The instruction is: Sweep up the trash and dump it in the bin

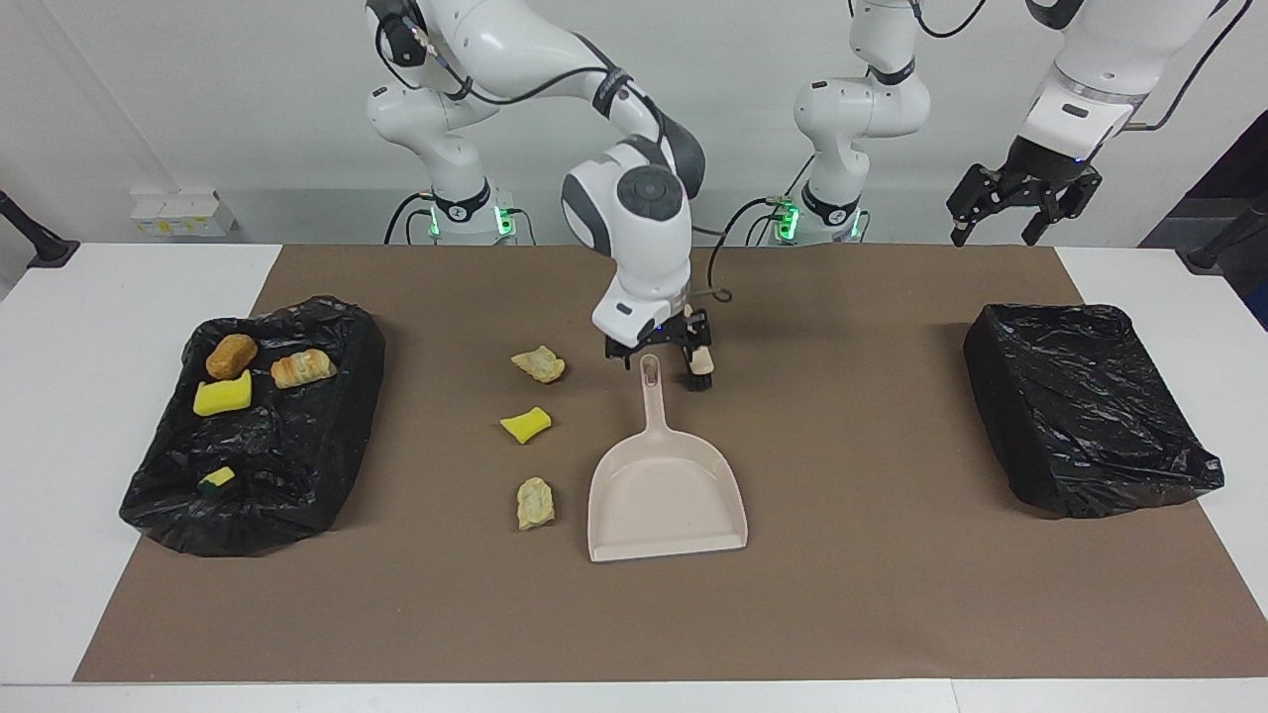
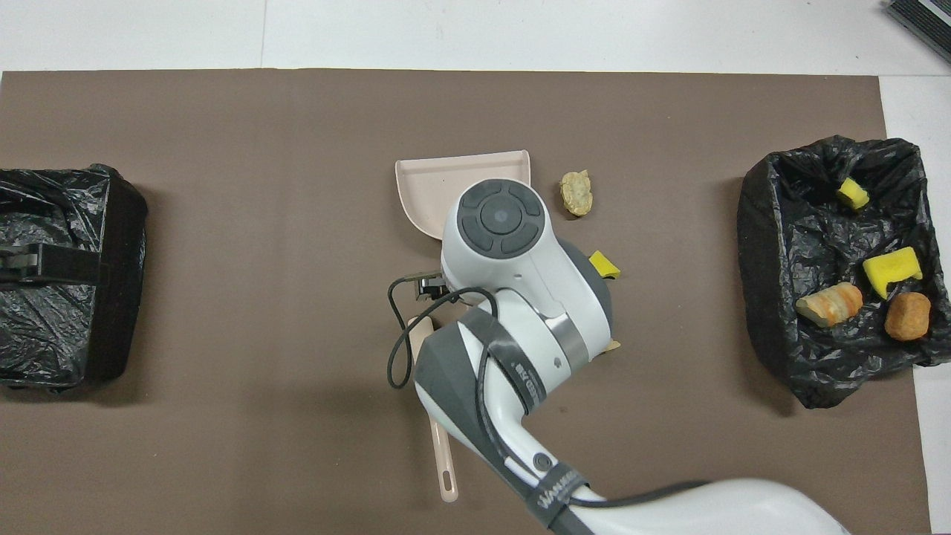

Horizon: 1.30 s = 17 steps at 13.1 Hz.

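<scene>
The right pincer (image 1: 658, 349) hangs with fingers apart directly over the dustpan (image 1: 666, 492) handle's tip; the handle's long axis runs toward the robots; three trash pieces (image 1: 526, 424) lie beside the pan, toward the right arm's end of the worktop (image 1: 892, 594); the left pincer (image 1: 1020, 203) waits apart, raised.

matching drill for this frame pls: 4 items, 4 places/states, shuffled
Items:
1. dustpan
2. orange-brown lump
3. right gripper
4. left gripper

Places/states:
A. in the open black bin bag
B. open, raised off the mat near the left arm's end of the table
C. flat on the mat, beside three loose trash pieces
D. open, just above the dustpan's handle tip

Pairs: 1-C, 2-A, 3-D, 4-B
</scene>
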{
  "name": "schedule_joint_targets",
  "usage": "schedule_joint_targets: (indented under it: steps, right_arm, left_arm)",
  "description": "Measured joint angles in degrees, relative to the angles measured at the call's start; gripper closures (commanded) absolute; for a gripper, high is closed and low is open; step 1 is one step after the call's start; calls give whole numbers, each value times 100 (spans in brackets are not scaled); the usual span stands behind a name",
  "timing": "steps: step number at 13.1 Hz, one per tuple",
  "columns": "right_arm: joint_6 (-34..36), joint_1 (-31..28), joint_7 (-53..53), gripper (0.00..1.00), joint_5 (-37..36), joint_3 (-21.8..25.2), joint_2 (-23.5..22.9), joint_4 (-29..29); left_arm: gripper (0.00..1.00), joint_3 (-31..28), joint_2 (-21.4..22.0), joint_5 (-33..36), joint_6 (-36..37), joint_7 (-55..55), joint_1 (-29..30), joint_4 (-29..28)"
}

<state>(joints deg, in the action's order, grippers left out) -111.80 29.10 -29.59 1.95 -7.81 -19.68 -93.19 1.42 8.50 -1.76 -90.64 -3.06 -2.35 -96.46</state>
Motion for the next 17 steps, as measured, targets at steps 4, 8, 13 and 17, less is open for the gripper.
schedule_joint_targets:
  steps: [4, 8, 13, 17]
  right_arm:
    - [-495, 531, -376, 0, 40, -6, 836, -1376]
    - [-1287, 1128, -711, 15, 238, -11, 1174, -2586]
    - [-1475, 1626, -1026, 36, 432, -12, 1184, -3091]
    - [-1475, 1645, -1026, 50, 491, -6, 1241, -3092]
  left_arm:
    - [0, 0, 0, 0, 0, 1, 14, 0]
    - [0, 0, 0, 0, 0, 2, 22, 0]
    - [0, 1, 0, 0, 2, 1, 23, 0]
    - [0, 1, 0, 0, 3, 1, 23, 0]
